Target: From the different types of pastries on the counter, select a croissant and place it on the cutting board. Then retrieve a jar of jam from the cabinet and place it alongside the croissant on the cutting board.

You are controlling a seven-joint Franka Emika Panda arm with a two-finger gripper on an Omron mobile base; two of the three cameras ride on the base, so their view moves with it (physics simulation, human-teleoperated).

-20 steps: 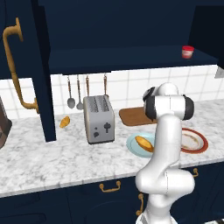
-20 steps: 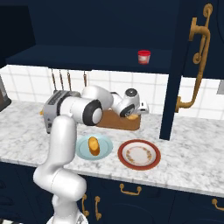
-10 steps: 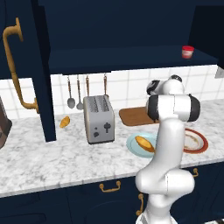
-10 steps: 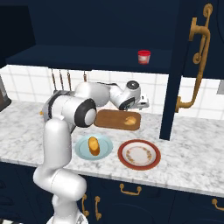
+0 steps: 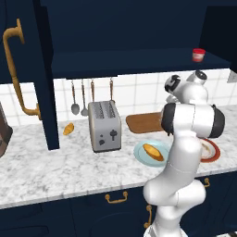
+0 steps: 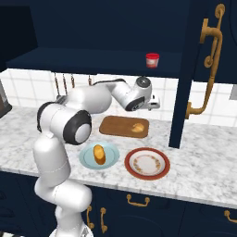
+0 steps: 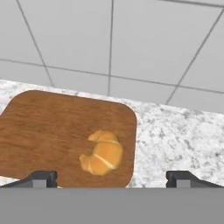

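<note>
The croissant (image 7: 103, 158) lies on the cutting board (image 7: 52, 131) near its right end, free of the tool (image 7: 111, 177), whose fingers stand wide apart with nothing between them, above the board. The first half looks done; the step in hand is fetching the jam jar (image 6: 152, 60), a small red-lidded pot on the cabinet shelf (image 6: 92, 62) above. A clean rise clear of the pastry before swinging up should avoid nudging it, and approaching the jar level, fingers straddling its sides, should give a square grip.
</note>
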